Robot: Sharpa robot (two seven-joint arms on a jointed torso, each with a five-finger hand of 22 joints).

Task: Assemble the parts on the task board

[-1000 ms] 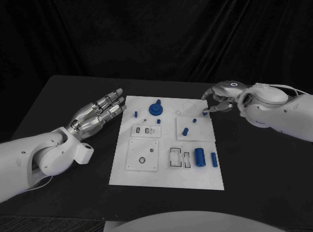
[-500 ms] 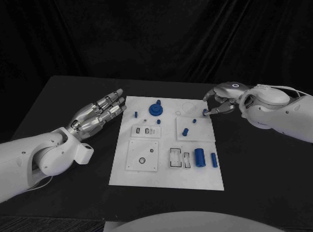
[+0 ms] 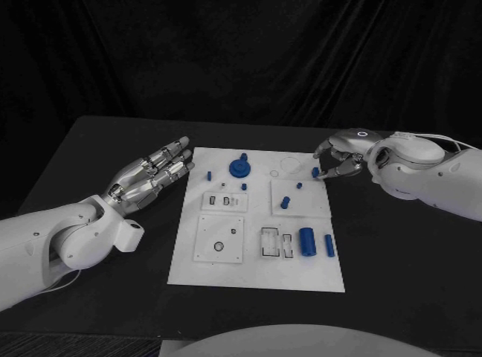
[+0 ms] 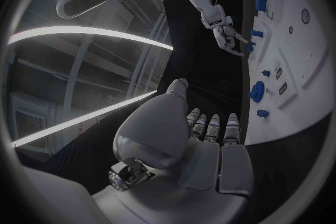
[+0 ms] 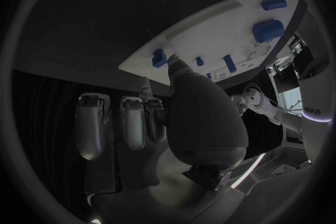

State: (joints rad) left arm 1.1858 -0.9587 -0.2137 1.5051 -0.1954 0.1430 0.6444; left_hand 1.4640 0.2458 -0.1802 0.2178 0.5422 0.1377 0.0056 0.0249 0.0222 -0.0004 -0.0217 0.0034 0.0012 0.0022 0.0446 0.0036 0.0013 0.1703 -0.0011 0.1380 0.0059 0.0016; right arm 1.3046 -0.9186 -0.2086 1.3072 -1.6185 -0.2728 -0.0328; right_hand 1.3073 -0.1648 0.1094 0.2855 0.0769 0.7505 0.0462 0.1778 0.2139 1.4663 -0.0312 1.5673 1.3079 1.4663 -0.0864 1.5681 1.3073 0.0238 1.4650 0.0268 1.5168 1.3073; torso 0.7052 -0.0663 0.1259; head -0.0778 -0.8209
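The white task board [image 3: 219, 264] lies mid-table with blue parts on it: a round knob [image 3: 240, 166], small pegs [image 3: 209, 176] [image 3: 286, 201] and two cylinders [image 3: 308, 240] [image 3: 329, 245]. My right hand [image 3: 340, 158] hovers at the board's far right edge and has its thumb tip beside a small blue part [image 3: 315, 172]. In the right wrist view the thumb [image 5: 183, 70] meets that blue part [image 5: 159, 58] at the board's edge [image 5: 210, 28]. My left hand [image 3: 155, 171] is open with fingers stretched out, just off the board's left side, holding nothing; its palm [image 4: 203, 145] faces the board [image 4: 308, 61].
Several recessed white plates with slots and holes [image 3: 221, 239] [image 3: 273, 242] cover the near half of the board. Black tabletop [image 3: 413, 253] surrounds the board on all sides, with a dark curtain behind.
My right hand has edged slightly to the right with the small blue part standing on the board. The left hand has not moved.
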